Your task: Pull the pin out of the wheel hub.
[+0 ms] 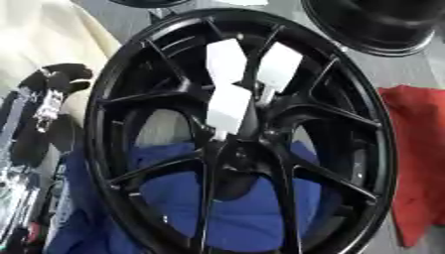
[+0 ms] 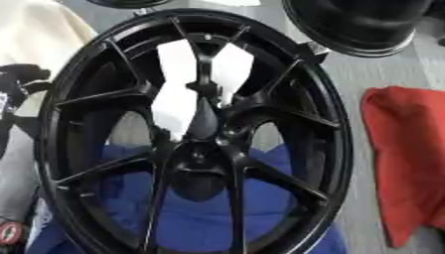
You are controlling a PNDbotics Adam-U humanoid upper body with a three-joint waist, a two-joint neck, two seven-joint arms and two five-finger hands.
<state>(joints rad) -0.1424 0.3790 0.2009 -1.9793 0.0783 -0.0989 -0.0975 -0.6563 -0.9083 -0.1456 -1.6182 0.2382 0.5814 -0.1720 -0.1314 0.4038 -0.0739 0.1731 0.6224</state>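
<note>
While the black wheel hub (image 1: 239,134) fills the middle of the frame, lying nearly flat over a blue cloth (image 1: 235,208), three white tag-like pieces (image 1: 228,106) cluster at its centre. I cannot tell which of them, if any, is the pin. The left hand (image 1: 56,82) sits at the left edge beside the rim; whether its fingers are open or closed I cannot tell. The right hand is out of sight. A red cloth (image 2: 404,158) lies on the surface at the right. The likely risk is that a sideways pull shifts the flat-lying wheel, or that the hand takes the wrong white piece.
</note>
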